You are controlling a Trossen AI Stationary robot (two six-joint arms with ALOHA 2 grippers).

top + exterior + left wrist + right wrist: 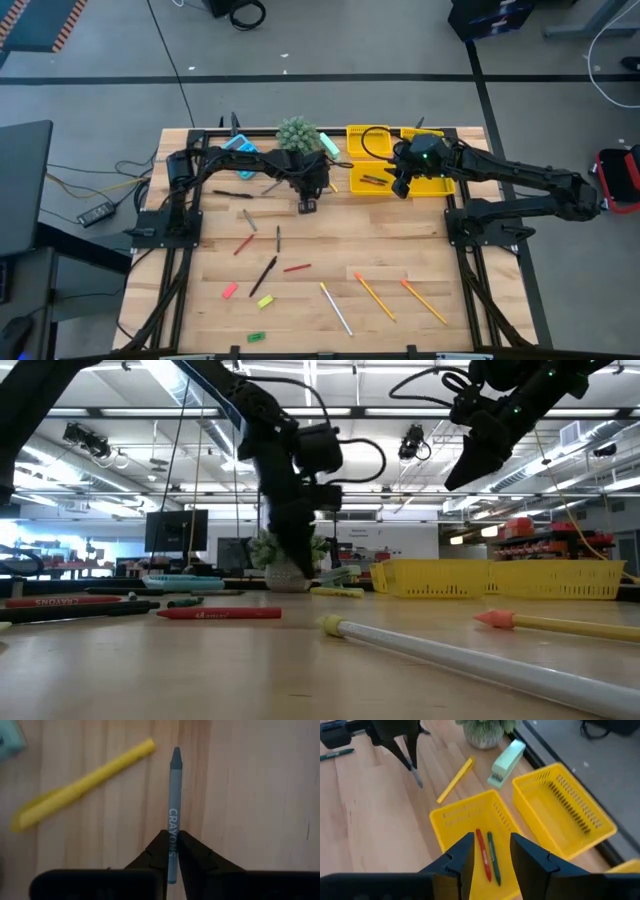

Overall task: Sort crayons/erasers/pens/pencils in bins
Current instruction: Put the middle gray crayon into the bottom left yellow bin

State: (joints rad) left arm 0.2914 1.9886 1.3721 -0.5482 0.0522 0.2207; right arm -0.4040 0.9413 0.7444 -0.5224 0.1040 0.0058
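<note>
Left fingers pinch a grey-blue crayon lengthwise, its tip pointing away from them, while the right fingers hover open over a bin holding crayons.

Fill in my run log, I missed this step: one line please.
left gripper: shut on grey-blue crayon | right gripper: open, above yellow bin holding red crayon and green crayon

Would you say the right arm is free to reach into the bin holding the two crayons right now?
Probably yes: the right end effector hangs open directly over that bin, nothing lies between them, and the left end effector, shut on a grey-blue crayon, is off to the side.
</note>
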